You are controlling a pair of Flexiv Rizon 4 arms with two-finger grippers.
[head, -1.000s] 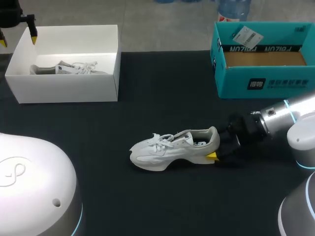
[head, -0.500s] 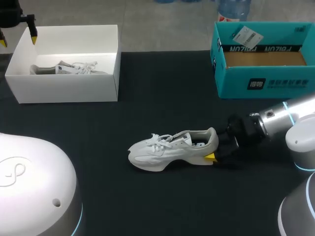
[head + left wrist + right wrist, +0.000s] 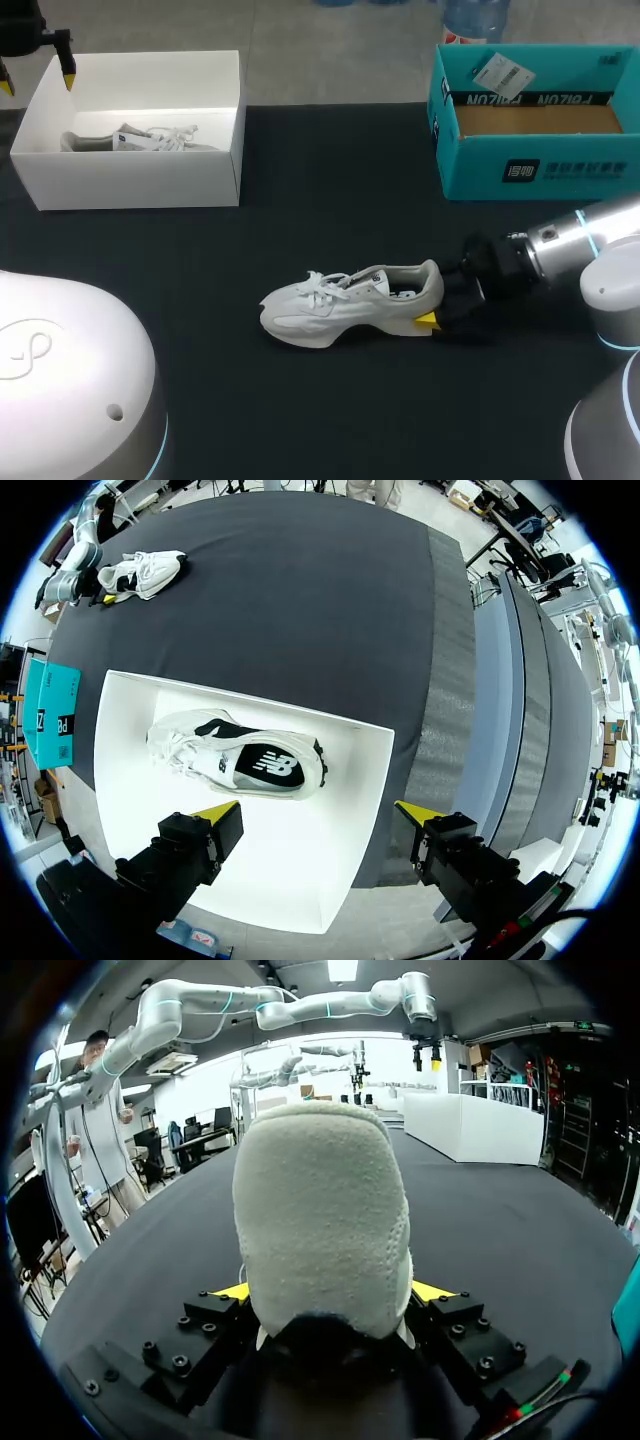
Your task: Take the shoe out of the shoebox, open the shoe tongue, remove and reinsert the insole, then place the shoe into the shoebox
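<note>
White sneaker (image 3: pixel 345 305) upright on the black table (image 3: pixel 300 200), heel in the right gripper (image 3: pixel 330 1292).
Its long axis runs across the table, toe towards my left side and heel towards the right arm, whose jaws clamp the heel from both sides. The left gripper (image 3: pixel 317 813) hangs wide open and empty over the white shoebox (image 3: pixel 150 75), well apart, so the right arm is nearer.
</note>
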